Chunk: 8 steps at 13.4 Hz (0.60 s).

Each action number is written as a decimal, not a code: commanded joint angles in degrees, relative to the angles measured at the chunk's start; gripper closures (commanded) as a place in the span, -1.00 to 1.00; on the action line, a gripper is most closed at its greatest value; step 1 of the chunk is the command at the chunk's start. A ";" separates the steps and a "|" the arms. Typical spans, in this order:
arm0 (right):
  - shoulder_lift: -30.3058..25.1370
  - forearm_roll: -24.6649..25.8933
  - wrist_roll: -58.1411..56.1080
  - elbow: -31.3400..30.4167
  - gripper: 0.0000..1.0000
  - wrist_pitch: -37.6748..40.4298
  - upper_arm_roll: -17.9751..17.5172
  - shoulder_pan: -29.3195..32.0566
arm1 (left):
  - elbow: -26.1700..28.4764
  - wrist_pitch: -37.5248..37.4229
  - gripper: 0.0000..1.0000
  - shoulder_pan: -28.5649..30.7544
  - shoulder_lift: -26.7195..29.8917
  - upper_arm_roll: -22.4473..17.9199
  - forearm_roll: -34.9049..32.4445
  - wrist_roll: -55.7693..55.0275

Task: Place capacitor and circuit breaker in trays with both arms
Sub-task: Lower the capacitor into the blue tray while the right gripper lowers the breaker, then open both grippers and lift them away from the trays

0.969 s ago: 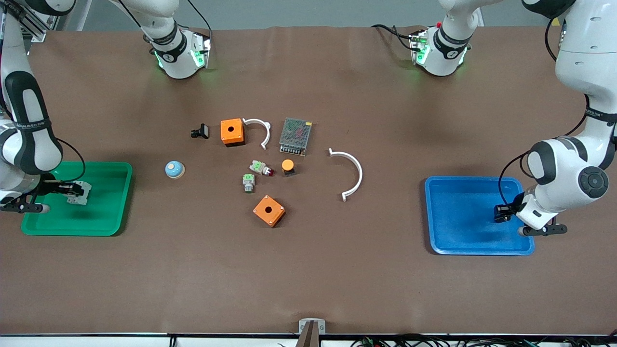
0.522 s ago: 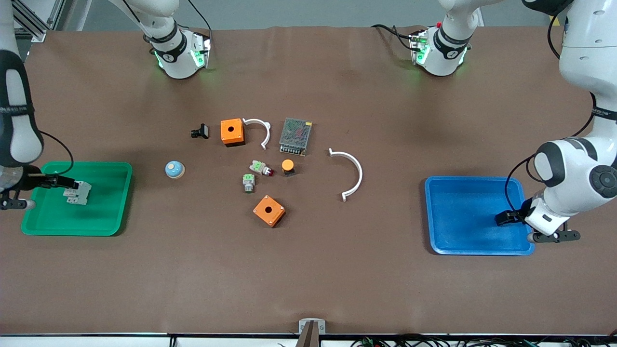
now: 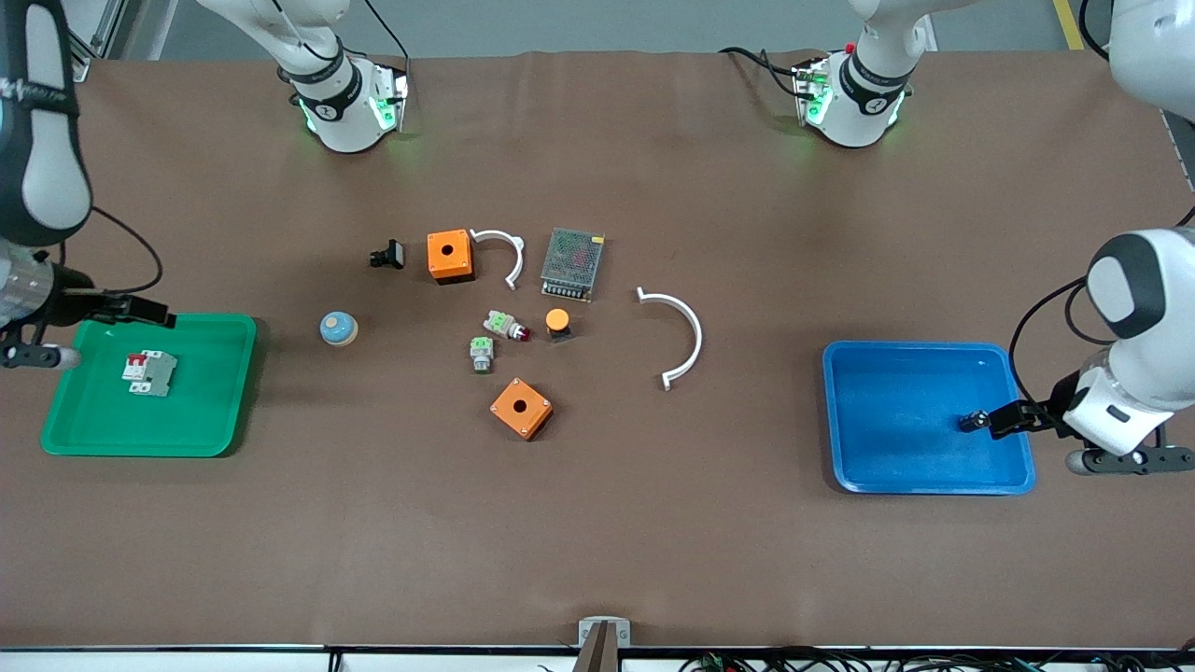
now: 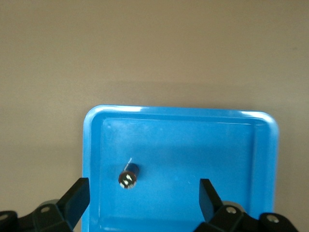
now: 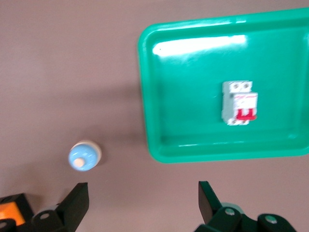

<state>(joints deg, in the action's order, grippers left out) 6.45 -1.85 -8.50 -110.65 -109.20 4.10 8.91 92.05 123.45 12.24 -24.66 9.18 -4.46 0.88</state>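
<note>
Your capacitor (image 4: 129,175) stands upright in the blue tray (image 3: 896,476), and the circuit breaker (image 3: 149,373) lies flat in the green tray (image 3: 215,439) — both look placed. The capacitor is likely light and apt to tip (pinch across its barrel); the breaker looks rigid, so grip its flat sides. Left gripper (image 4: 140,203) over the blue tray and right gripper (image 5: 142,205) above the worktop (image 3: 597,541) by the green tray both have jaws spread, empty.
</note>
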 commanded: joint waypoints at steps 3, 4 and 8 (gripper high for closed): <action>-7.67 -0.17 6.57 -5.10 -0.99 0.21 0.29 -5.65 | -0.90 -6.98 -1.00 -0.90 6.72 2.24 -1.08 -2.02; -8.55 -0.17 6.65 -5.01 -0.99 0.56 0.20 -6.00 | -1.17 -9.25 -1.00 -0.81 7.51 3.11 -1.08 -2.02; -10.58 -0.26 8.33 -2.13 -0.99 3.81 0.20 -7.77 | -5.46 -18.82 -1.00 -0.37 9.89 3.65 -1.08 -0.88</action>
<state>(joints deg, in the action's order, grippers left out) -2.11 -1.86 -1.36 -113.78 -107.22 4.01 1.76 89.36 109.83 11.32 -16.12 12.26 -4.46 -0.31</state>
